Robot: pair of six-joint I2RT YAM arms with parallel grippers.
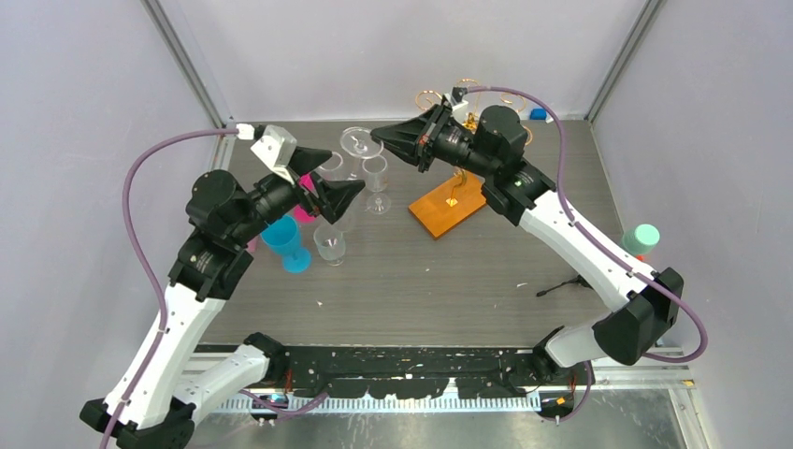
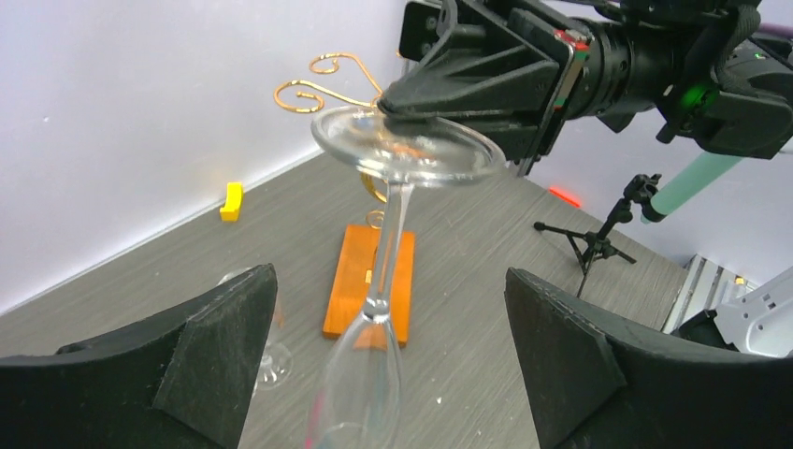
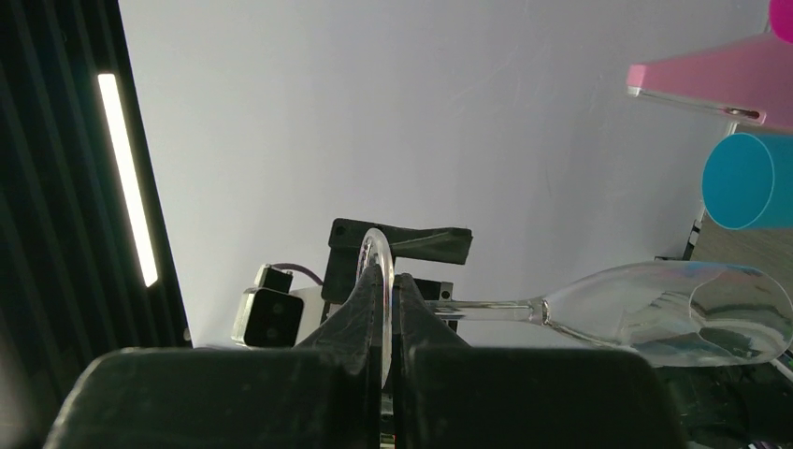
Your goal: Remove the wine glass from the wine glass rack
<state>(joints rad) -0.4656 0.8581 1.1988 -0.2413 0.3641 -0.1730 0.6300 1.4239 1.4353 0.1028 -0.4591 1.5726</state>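
Wine glass [image 2: 409, 150] hangs inverted, clear of wine glass rack [image 2: 346, 290]. Right gripper [image 3: 385, 281] pinches foot rim. Left gripper [image 2: 388, 276] wide, straddling stem. Light, brittle, slick; stem likely safest hold.

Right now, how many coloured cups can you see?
2: blue cup and pink cup together on the left. Others may be hidden.
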